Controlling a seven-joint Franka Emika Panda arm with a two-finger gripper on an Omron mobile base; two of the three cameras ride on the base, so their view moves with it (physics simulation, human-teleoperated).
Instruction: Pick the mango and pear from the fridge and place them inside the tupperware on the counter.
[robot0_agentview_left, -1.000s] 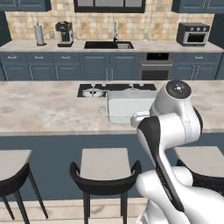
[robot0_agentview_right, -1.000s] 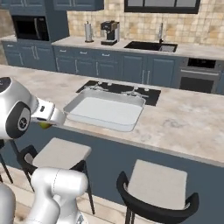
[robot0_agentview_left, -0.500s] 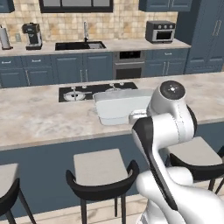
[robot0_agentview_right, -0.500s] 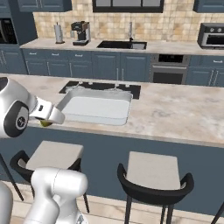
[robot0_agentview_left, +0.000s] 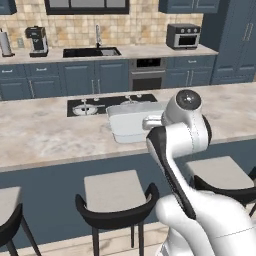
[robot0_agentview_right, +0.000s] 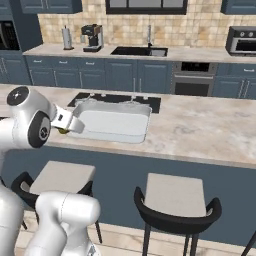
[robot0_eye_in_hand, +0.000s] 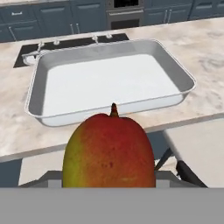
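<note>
counter (robot0_agentview_left: 45, 135): beige stone band across frame centre, black cooktop (robot0_agentview_left: 90, 106) upper middle | tupperware (robot0_eye_in_hand: 39, 78): white, on counter at hand view's centre-top | mango (robot0_eye_in_hand: 109, 151): bottom centre of hand view, clamped in closed gripper (robot0_agentview_right: 64, 131), short of the tupperware

No readable text, labels, brands, numbers or signs on any surface.

Smooth, faintly speckled mango (robot0_eye_in_hand: 109, 151); glossy, perhaps plastic tupperware (robot0_eye_in_hand: 109, 78); speckled matt stone counter (robot0_eye_in_hand: 205, 43).
</note>
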